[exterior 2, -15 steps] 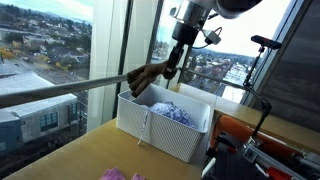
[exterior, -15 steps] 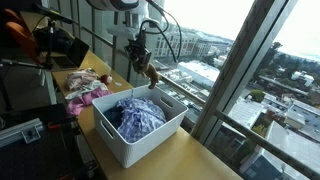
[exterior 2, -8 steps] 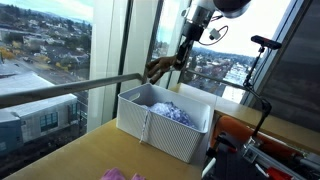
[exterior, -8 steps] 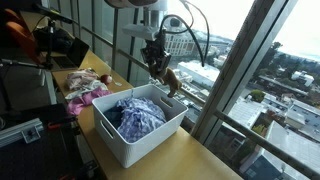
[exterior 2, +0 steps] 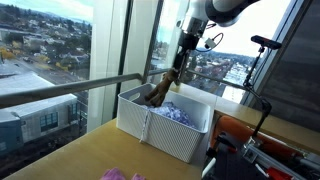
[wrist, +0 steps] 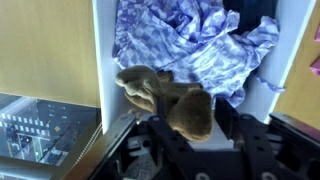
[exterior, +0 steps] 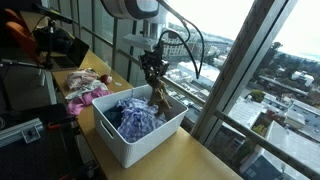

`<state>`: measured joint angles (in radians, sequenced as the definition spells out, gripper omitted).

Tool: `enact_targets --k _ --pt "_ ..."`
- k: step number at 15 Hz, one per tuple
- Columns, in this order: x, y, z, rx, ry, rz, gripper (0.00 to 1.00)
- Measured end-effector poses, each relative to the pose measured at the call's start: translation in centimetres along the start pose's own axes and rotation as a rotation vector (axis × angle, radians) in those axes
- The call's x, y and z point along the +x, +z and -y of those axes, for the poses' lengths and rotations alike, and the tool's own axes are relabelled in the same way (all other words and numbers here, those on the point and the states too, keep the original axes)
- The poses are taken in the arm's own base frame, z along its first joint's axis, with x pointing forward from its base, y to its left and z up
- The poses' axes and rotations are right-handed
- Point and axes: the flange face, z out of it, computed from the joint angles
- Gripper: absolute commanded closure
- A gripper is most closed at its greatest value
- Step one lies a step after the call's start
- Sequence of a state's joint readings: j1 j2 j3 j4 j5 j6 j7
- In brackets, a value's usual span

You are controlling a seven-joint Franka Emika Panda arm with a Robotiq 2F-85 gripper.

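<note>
One brown toy (exterior: 158,97) is now lower, over the bin (exterior: 125,150).

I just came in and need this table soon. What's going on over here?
The robot arm's gripper is above the white bin by the window. A brown plush toy is right under it, at the bin's far edge. In the wrist view the toy sits between the fingers, but it is not clear whether they clamp it or have let go. A crumpled purple cloth lies in the bin, and pink fabric items lie on the table beside it.
</note>
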<state>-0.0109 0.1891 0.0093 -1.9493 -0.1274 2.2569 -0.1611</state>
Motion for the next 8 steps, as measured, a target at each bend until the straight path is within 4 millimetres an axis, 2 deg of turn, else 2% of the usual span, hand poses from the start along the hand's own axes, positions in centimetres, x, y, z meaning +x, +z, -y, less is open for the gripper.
enact_targets --k 2,5,8 --pt "0.4 -0.5 0.1 -0.002 -0.003 -0.012 0.0" --pt "1.3 -1.7 1.0 -0.005 -0.02 -0.038 0.0" --pt "2.1 -2.8 3.6 -0.001 -0.063 -0.06 0.0"
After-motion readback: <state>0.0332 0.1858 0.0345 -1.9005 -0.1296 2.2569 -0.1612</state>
